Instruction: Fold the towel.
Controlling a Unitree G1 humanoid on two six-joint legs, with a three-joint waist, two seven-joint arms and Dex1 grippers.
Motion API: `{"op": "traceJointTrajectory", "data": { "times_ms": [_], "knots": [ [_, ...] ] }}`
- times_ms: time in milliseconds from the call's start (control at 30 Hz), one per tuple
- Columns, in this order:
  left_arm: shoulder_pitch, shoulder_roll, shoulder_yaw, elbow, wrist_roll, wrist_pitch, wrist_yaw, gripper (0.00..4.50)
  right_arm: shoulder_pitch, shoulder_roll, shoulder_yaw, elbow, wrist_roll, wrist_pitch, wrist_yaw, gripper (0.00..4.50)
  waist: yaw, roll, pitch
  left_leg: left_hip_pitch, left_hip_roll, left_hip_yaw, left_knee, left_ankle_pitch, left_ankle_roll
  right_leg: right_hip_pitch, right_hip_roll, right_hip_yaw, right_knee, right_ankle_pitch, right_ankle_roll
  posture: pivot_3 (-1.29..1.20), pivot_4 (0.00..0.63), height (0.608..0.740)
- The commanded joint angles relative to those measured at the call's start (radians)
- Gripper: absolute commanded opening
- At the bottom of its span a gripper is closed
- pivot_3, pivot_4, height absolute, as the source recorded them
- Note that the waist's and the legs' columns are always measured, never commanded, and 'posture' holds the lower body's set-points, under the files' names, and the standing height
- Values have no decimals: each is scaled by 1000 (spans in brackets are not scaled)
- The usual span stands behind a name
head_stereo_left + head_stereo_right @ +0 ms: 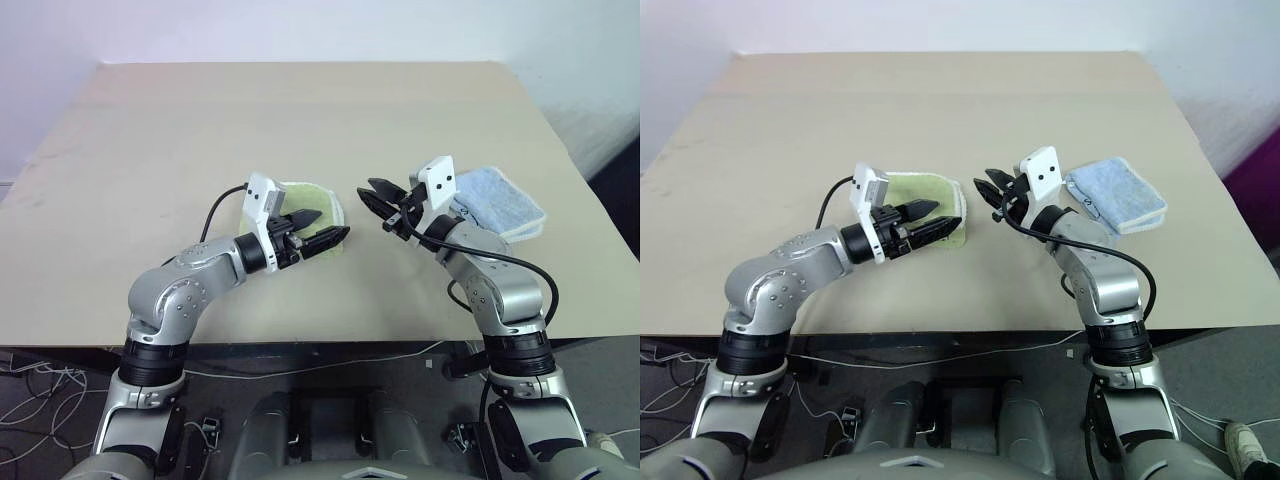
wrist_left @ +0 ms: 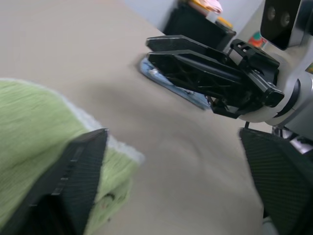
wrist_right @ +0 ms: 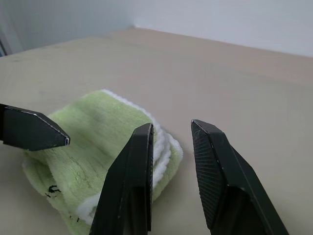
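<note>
Green towel [image 1: 923, 203] lies folded mid-tabletop [image 1: 940, 110]; left gripper [image 1: 932, 221] spread above it, right gripper [image 1: 992, 190] slightly parted, empty.

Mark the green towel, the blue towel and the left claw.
green towel [image 3: 93, 134], right wrist view, on its folded top face.
blue towel [image 1: 1118, 193], right eye view, on its top face.
left claw [image 1: 322, 228], left eye view, midway between its open fingertips.
</note>
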Motion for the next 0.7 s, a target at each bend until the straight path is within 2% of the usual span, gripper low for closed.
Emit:
{"op": "traceJointTrajectory", "data": {
  "times_ms": [33, 133, 200, 333, 400, 500, 700],
  "knots": [
    [-3, -20, 123, 0, -50, 11, 84, 4479, -25, 3, -4, -23, 10, -12, 13, 1249, -1, 0, 0, 0, 0, 0, 0, 0, 0, 0, 0, 0, 0, 0, 0, 0, 150, 740],
    [-26, -124, 332, 106, -216, 23, 284, 3851, -33, 13, 7, -15, 20, 5, 27, 723, -1, -1, 0, 0, 0, -1, 0, 0, 0, 1, 0, 0, 0, 0, 0, 0, 150, 740],
    [-27, -143, 369, 114, -246, 34, 331, 3203, -37, 19, 13, -11, 21, 10, 32, 64, -1, -1, 0, 0, 0, -1, 1, 0, 0, 1, 0, 0, 1, 0, 0, 0, 150, 740],
    [21, -69, 254, 90, -89, -35, 249, 1804, -63, 59, 49, 24, 22, 21, 47, 0, -2, -1, 0, 1, 0, -1, 1, 0, 0, 1, 0, 0, 1, 0, 0, 0, 150, 740],
    [35, -39, 207, 110, -25, -86, 203, 1243, -73, 78, 77, 68, 0, 9, 54, 0, -2, -1, 0, 1, 0, 0, 1, 0, 0, 1, 0, 0, 1, 0, 0, 0, 150, 740],
    [55, 30, 97, 155, 121, -171, 125, 142, -86, 106, 129, 173, -52, -18, 57, 0, -1, -1, 0, 1, 0, 0, 1, 0, 0, 1, 0, 0, 2, 0, 0, 0, 150, 740],
    [72, 111, -81, 313, 366, -292, 50, 42, -94, 142, 219, 428, -175, -74, 44, 0, -4, 0, 0, 2, 0, 1, 0, 0, 0, 1, 0, 0, 1, 0, 0, 0, 150, 740]
  ]
}}
